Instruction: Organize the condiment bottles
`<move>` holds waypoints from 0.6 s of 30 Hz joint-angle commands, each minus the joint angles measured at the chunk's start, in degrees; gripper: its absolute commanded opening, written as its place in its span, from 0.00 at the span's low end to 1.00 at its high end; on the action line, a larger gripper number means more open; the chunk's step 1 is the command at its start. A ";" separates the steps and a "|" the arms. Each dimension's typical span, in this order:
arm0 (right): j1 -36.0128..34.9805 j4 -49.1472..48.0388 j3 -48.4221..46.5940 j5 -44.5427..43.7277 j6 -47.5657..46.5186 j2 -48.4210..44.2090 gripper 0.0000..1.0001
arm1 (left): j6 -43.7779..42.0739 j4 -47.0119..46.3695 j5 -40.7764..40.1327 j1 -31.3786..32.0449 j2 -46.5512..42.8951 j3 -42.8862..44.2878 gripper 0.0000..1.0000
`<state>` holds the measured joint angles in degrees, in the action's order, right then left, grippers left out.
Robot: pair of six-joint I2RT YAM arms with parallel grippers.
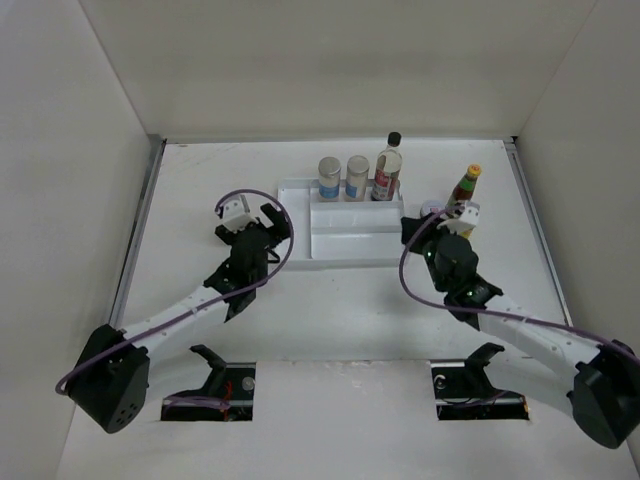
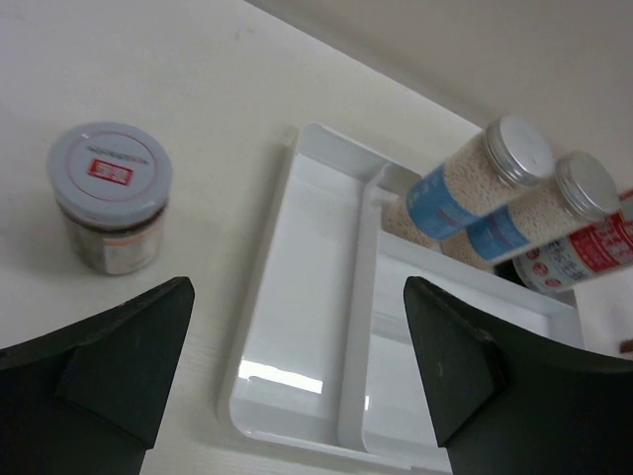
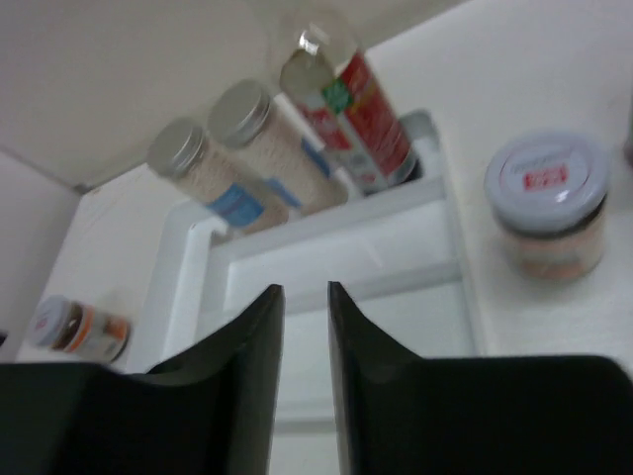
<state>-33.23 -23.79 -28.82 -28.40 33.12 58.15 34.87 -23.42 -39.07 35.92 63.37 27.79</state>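
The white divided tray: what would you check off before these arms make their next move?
1. Left gripper open and empty: ok.
2. Right gripper empty: ok, though its jaws are only narrowly apart.
3. White divided tray has bare front compartments: ok.
4. Grey-lidded shakers and tall black-capped red-label bottle upright in the back compartment: ok.
5. Short pale-lidded glass jar centred in the left gripper's opening: not ok, it sits off to one side, outside the tray.
6. Yellow-capped red-green bottle in the tray: not ok, it stands beside the right edge.
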 commanded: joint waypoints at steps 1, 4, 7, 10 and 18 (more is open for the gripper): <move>-2.75 -3.01 5.51 2.03 3.70 -4.96 0.45 | -0.60 15.04 -6.28 -3.35 -1.07 6.65 0.89; -3.89 -4.42 8.16 4.57 3.53 -6.99 0.71 | -0.42 19.10 -5.93 -8.35 2.27 10.43 0.90; -4.07 -6.44 8.69 7.65 3.26 -6.74 0.81 | -1.21 20.95 -4.62 -12.31 8.32 15.00 0.89; -4.42 -7.58 8.95 10.47 3.70 -5.60 0.87 | -3.05 19.65 -4.35 -14.34 13.25 17.73 0.87; -5.39 -8.03 8.16 12.23 3.26 -2.96 0.90 | -5.69 16.66 -0.66 -17.07 22.40 22.65 0.87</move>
<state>-37.78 -27.73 -19.77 -18.06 36.03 54.96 31.40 -4.78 -41.34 19.33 85.03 46.94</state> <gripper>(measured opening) 0.896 0.875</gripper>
